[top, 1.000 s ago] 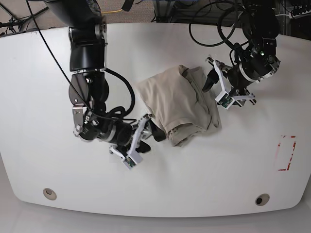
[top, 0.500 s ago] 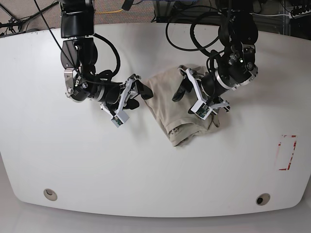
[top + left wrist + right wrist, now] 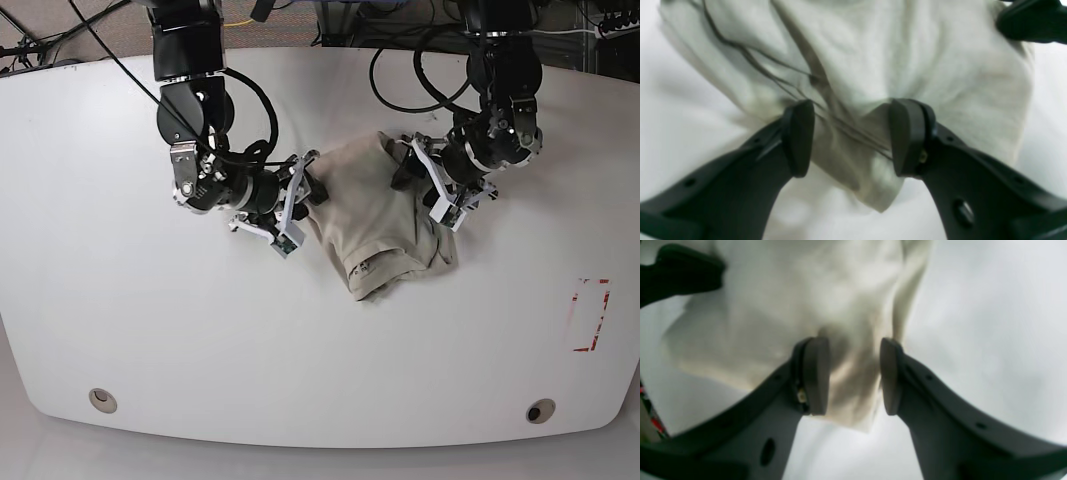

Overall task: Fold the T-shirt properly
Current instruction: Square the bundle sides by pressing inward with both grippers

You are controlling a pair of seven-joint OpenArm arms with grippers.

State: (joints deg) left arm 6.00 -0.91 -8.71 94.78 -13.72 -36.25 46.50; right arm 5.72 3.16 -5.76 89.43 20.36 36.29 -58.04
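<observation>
White table, crumpled T-shirt, 2 hands astride

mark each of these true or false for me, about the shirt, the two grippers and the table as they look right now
1. The T-shirt lies spread out flat with both sleeves extended. False: it is bunched into a compact, wrinkled bundle.
2. The left gripper has cloth between its fingers. True: a fold of shirt sits between them, jaws apart.
3. The right gripper hangs over bare table, away from the shirt. False: a corner of the shirt sits between its fingers.
4. The two grippers stand at opposite sides of the shirt. True.
5. The table is dark wood. False: it is white.
6. A red outlined mark sits near one table edge. True.
</observation>
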